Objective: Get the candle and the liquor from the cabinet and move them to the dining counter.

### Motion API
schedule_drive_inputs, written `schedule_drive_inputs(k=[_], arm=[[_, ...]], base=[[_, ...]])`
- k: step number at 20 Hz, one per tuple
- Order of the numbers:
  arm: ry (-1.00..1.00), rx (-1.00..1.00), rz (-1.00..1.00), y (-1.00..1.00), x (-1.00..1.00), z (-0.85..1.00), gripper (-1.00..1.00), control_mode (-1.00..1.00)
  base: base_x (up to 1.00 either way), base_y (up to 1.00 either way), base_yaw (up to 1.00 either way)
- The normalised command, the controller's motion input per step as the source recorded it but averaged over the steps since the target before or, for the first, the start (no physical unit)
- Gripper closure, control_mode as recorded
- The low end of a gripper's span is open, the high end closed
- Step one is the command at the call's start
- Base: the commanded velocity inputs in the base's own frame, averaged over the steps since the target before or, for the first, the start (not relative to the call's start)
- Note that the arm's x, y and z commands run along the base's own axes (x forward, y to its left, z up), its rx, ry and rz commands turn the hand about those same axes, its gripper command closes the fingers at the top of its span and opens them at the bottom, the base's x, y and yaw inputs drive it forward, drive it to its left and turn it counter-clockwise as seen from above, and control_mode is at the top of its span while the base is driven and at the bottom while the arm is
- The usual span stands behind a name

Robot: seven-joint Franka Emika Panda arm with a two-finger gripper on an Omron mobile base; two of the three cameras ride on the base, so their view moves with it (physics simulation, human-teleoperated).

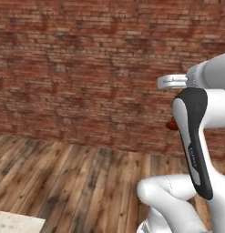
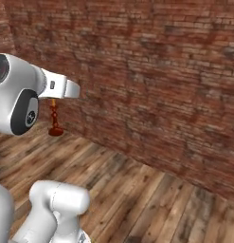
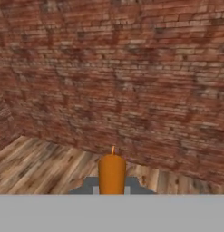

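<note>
The candle (image 3: 112, 173) is a thin orange taper that rises between the two dark fingertips at the bottom of the hand view. My gripper (image 3: 112, 188) is shut on it. In the right base view the candle's dark red-brown holder (image 2: 55, 124) hangs in the air below my hand, above the wooden floor. A small red bit of the holder (image 1: 170, 124) peeks out beside my forearm in the left base view. A beige speckled stone corner (image 1: 17, 223) at the lower left looks like the dining counter. The liquor and the cabinet are out of view.
A red brick wall (image 1: 86, 68) runs across the scene ahead, close to the arm. Wooden plank floor (image 2: 137, 190) lies below it. My own white arm takes up the right side of the left base view.
</note>
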Motion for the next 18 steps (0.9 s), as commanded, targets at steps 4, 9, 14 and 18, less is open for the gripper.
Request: schedule_drive_inputs(k=[4,9,14,18], arm=[[0.00,0.00,0.00,0.00,0.00,0.00,1.00,1.00],[0.00,0.00,0.00,0.00,0.00,0.00,1.00,1.00],[0.00,0.00,0.00,0.00,0.00,0.00,1.00,1.00],[0.00,0.00,0.00,0.00,0.00,0.00,1.00,1.00]], base=[[0.77,-0.03,0.85],[0.79,-0.07,0.85],[0.78,-0.16,0.83],[0.77,-0.21,0.82]])
